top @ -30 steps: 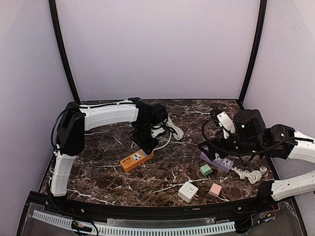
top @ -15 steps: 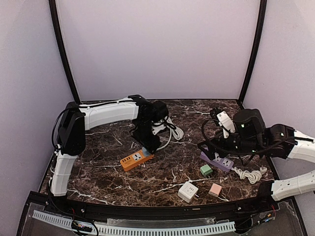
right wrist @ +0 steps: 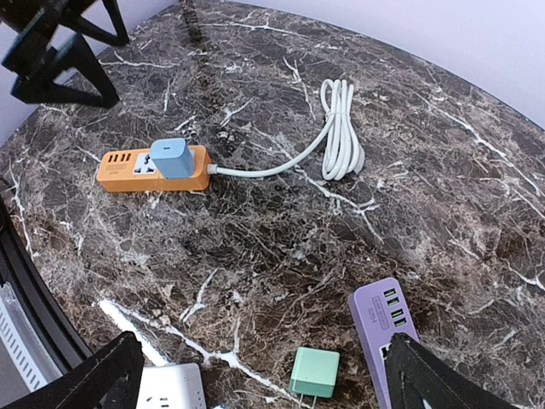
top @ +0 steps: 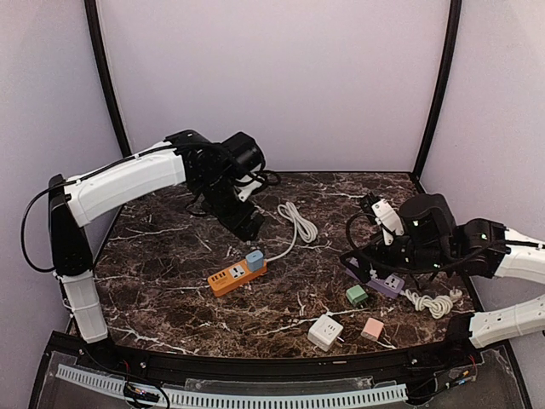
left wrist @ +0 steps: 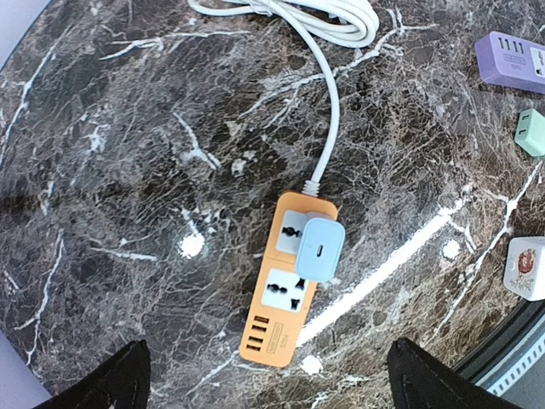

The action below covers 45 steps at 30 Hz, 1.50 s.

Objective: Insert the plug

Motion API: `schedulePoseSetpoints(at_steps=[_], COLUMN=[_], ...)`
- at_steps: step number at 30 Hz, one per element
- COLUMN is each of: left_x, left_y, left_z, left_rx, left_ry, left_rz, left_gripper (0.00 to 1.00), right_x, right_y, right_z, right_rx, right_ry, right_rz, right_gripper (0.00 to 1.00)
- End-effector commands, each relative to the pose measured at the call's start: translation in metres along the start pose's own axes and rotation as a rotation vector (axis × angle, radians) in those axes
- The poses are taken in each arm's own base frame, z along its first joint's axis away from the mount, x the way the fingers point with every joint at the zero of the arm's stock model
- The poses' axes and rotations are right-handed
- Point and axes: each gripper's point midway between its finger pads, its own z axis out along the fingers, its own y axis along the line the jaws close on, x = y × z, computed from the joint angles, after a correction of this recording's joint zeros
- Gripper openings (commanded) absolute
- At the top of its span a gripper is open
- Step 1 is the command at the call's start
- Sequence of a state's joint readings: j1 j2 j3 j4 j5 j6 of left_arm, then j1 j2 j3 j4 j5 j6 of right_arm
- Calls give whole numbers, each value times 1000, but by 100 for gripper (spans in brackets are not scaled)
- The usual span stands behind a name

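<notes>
A light blue plug (left wrist: 319, 249) sits in the socket of the orange power strip (left wrist: 274, 328) nearest the strip's cable. The strip (top: 232, 277) lies left of the table's middle with the plug (top: 254, 259) standing on its right end. My left gripper (left wrist: 268, 383) hangs open well above the strip, touching nothing; in the top view it (top: 241, 221) is up and behind the strip. My right gripper (right wrist: 260, 375) is open over the right side of the table, above a green adapter, holding nothing. The right wrist view also shows the plug (right wrist: 173, 158) on the strip (right wrist: 128, 170).
The strip's white cable (top: 298, 220) is coiled behind it. A purple power strip (top: 381, 283) lies under the right arm, with its white cord (top: 433, 302) bunched to the right. A green adapter (top: 356, 295), a white adapter (top: 324, 331) and a pink adapter (top: 372, 329) lie near the front edge.
My left gripper has opened and let go of the blue plug, then risen up and back. The plug stays in the orange strip. The right arm has hardly moved.
</notes>
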<state>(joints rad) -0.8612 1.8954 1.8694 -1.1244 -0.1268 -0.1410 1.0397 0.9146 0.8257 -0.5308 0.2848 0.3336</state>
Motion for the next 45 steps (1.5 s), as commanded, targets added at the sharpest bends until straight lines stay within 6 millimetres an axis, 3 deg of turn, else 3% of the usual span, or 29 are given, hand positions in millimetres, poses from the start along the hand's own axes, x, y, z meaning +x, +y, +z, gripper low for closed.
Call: schedulePoseSetpoints(at_steps=[1,6,10,13,14,22,33,45], left_x=[10,16,44,66,68,81,101,105], left_y=[28,63,104,119,119,105,52,33], left_z=[-34,-66,-68,-58,-63,-62,-46,-38], left_rx=[-107,-241,-315,-296,-274,-170,144,253], left_ry=[-68,-161,-116,-82,-106,-154,-151,-143], left_rz=[-72,-178,-383,-475,-478,-494,-543,-545], left_gripper=[99,99,99,99,99,99,97,93], right_x=[13,27,37,48,52,82,122,152], right_y=[5,13,20,28,30,54,79,90], right_z=[8,15,20,23,24,25,30,42], right_rx=[-32,-77,-118,-160,-171,-258,-241,-187], right_ry=[33,75,110,144,156,243,310,340], right_rz=[12,10,9,4,4,17,12,-72], right_gripper=[99,99,99,99,99,99,99,99])
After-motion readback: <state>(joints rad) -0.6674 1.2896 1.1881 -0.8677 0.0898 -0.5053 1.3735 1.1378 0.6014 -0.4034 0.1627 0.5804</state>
